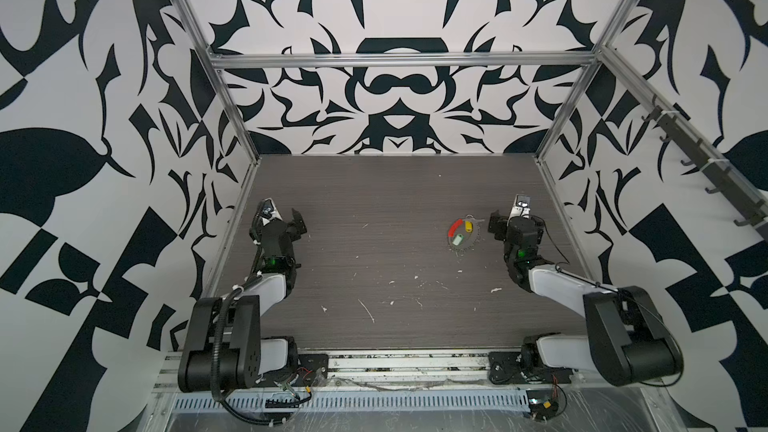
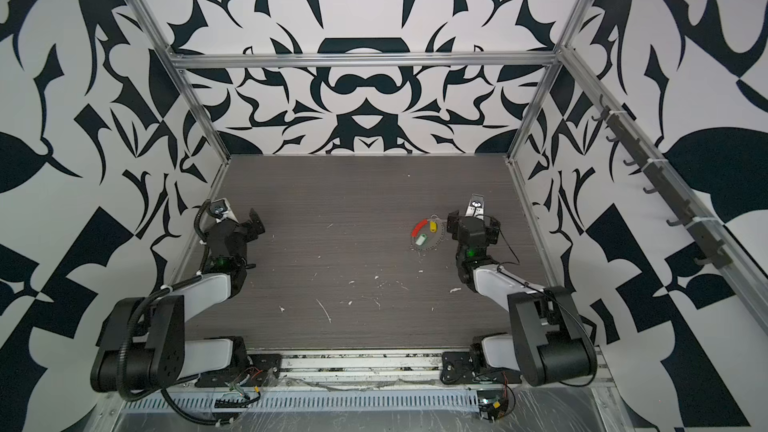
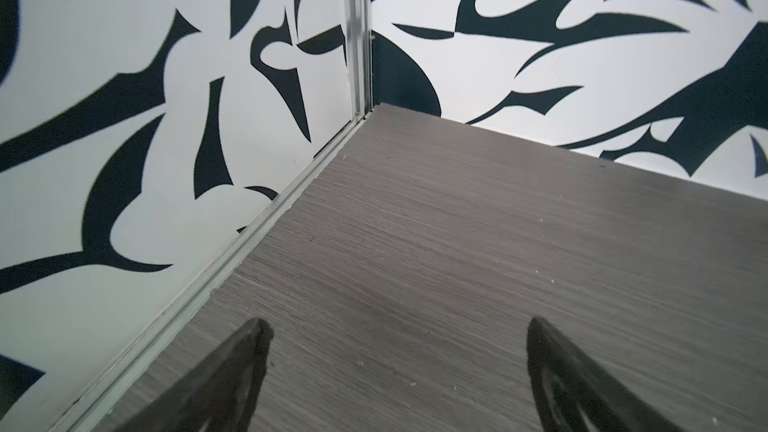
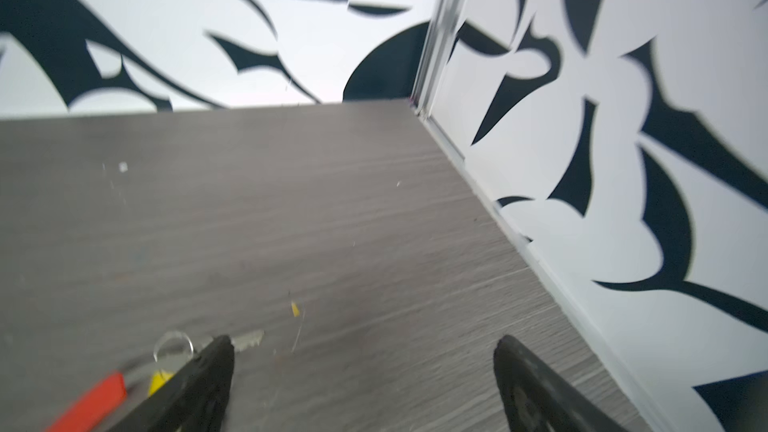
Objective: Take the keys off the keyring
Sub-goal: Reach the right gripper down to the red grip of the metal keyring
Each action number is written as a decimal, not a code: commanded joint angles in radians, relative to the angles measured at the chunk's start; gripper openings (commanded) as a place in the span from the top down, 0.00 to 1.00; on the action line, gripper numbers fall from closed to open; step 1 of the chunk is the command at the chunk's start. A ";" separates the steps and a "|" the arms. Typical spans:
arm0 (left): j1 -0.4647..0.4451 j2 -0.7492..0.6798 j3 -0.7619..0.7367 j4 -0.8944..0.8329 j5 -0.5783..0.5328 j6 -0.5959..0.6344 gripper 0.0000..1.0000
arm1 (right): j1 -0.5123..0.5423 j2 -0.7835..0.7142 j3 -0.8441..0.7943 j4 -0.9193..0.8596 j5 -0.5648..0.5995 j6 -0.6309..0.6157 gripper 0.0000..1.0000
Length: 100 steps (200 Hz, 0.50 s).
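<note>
Left gripper spread, empty; right gripper spread, just beside keyring. Risk: thin hoop skids, one-arm pinch fails.

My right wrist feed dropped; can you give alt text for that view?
The open, empty right gripper hovers over the grey table. Partly behind one finger lie a silver key, its yellow tag and the keyring's red sleeve.

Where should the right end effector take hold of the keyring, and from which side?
Probably the red sleeve of the keyring, from straight above. The hoop lies flat on the table, so its bare wire gives little to pinch; the sleeve looks thicker.
</note>
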 commanded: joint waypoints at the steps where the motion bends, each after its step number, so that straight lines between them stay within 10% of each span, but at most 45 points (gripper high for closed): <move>1: -0.001 -0.059 0.035 -0.052 -0.044 -0.117 0.01 | 0.006 -0.056 0.080 -0.193 0.100 0.153 0.00; 28: -0.001 -0.107 0.090 -0.194 -0.167 -0.467 0.01 | 0.000 -0.108 0.222 -0.655 0.185 0.667 0.01; 43: 0.013 -0.167 0.133 -0.480 -0.235 -0.797 0.01 | -0.021 -0.128 0.202 -0.561 -0.006 0.556 0.04; 100: 0.081 -0.340 0.031 -0.286 0.057 -0.914 0.01 | -0.017 -0.067 0.288 -0.677 -0.303 0.490 0.19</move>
